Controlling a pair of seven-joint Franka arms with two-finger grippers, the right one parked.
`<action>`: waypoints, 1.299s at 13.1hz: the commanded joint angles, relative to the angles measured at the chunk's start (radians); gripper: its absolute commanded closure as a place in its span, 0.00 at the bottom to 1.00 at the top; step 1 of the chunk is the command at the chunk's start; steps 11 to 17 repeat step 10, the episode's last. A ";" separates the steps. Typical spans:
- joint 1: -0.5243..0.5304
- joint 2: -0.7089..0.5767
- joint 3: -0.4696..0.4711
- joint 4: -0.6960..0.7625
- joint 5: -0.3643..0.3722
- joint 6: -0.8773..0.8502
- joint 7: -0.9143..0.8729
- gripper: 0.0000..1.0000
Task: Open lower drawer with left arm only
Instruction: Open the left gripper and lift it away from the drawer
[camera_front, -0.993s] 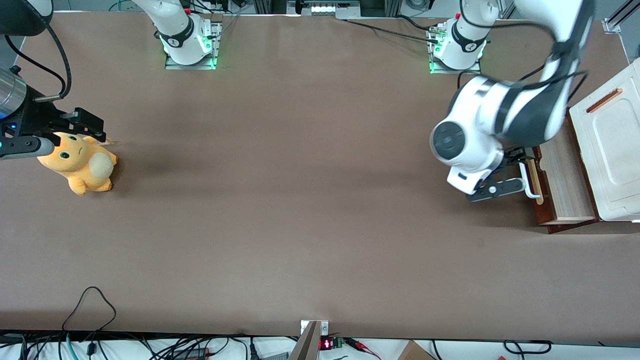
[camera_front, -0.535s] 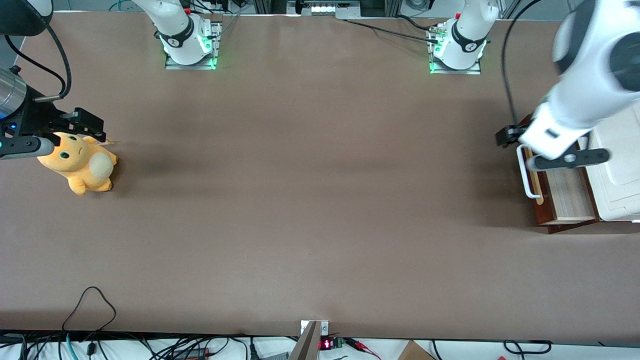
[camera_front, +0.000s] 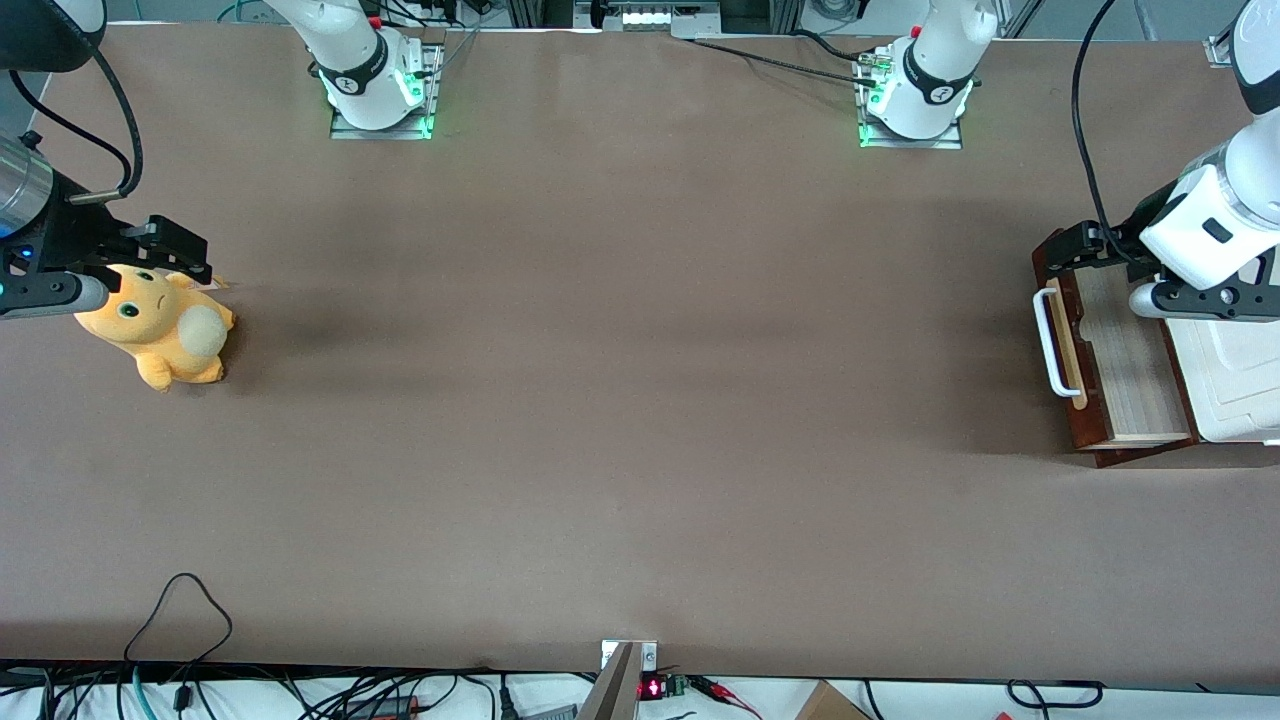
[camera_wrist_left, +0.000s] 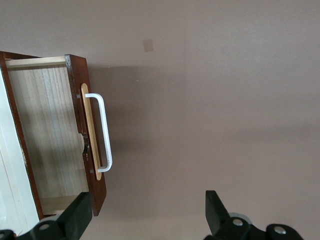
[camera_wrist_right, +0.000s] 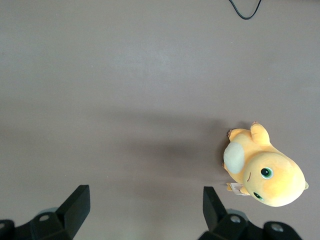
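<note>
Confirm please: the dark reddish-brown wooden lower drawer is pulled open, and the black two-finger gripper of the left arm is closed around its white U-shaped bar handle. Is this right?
Not quite. The dark reddish-brown wooden lower drawer is pulled open, but the black two-finger gripper is open and apart from the white U-shaped bar handle, holding nothing. The left wrist view shows this; in the front view the gripper hangs above the drawer.

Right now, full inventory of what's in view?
Drawer: 1, reddish-brown front, pale wood inside, pulled open, at the working arm's end of the table.
Handle: 1, white bar, on the drawer front.
Cabinet: 1, white, holding the drawer.
Plush toy: 1, orange, at the parked arm's end.
Table: 1, brown.
Cables: several, black, along the table edge nearest the front camera.
Left arm: 1, white, above the cabinet.
Gripper: 1, black, jaws open, raised above the drawer, holding nothing.
</note>
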 joint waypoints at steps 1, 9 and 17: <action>-0.004 -0.011 0.008 -0.006 -0.022 0.010 0.024 0.00; -0.004 -0.006 0.007 0.006 -0.015 0.008 0.028 0.00; -0.004 -0.006 0.007 0.008 -0.015 0.007 0.026 0.00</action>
